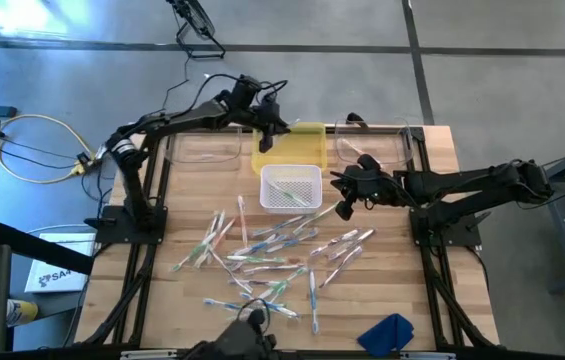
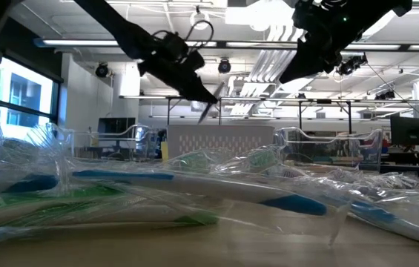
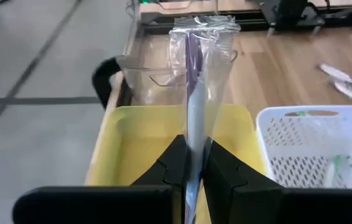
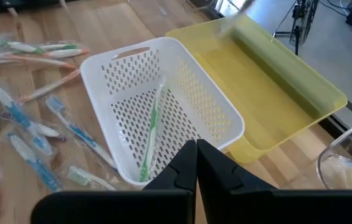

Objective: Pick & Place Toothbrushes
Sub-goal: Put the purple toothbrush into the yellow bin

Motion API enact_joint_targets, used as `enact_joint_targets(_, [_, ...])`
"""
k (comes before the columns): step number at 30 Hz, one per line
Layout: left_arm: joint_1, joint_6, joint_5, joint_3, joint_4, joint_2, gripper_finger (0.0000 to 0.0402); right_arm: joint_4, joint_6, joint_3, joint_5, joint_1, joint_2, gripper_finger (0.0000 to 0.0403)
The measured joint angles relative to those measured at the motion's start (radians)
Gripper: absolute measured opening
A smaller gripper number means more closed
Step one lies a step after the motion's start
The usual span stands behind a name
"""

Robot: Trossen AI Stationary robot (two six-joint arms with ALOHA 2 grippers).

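My left gripper hangs over the yellow bin, shut on a clear-wrapped toothbrush with a grey and purple handle. My right gripper hovers shut and empty by the right side of the white perforated basket. One green toothbrush lies inside that basket. Several wrapped toothbrushes lie scattered flat on the wooden table, also seen in the right wrist view as toothbrushes and close up in the low view as toothbrushes. My left gripper pinches the wrapped toothbrush between its two fingers, near its middle. It lies across the fingers and sticks out on both sides of them. It is lifted clear above the yellow bin and slants downward in the low view.
Two clear tubs stand at the far edge, one tub left of the yellow bin and one tub right of it. A blue cloth lies at the near right corner. Cables and a box lie on the floor left of the table.
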State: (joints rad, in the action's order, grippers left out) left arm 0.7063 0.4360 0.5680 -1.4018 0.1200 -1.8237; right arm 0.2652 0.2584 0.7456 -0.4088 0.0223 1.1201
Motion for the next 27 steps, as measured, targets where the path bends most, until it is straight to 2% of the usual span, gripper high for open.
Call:
enact_joint_targets(3, [0.0, -0.014, 0.052, -0.063, 0.057, -0.058, 0.0022, 0.0, 0.0, 0.0, 0.0, 0.0, 0.0, 0.0002])
enact_joint_targets(5, [0.0, -0.021, 0.045, -0.096, 0.127, -0.077, 0.0022, 0.001, 0.0, 0.0, 0.003, 0.0, 0.0, 0.0002])
enact_joint_targets(7, [0.0, -0.024, -0.004, -0.124, 0.147, -0.093, 0.0022, 0.003, 0.0, 0.0, 0.014, -0.001, 0.0, 0.0002])
enact_joint_targets(10, [0.0, -0.042, -0.043, -0.136, 0.171, -0.095, 0.0022, 0.008, 0.0, 0.0, 0.026, -0.001, 0.0, 0.0002])
enact_joint_targets(18, [-0.005, -0.048, -0.053, -0.138, 0.189, -0.094, 0.0022, 0.015, 0.0, 0.0, 0.025, 0.0, 0.0, 0.0002])
enact_joint_targets(27, [-0.026, -0.044, -0.111, -0.137, 0.204, -0.135, 0.0022, 0.016, 0.0, 0.0, 0.024, 0.0, 0.0, 0.0002])
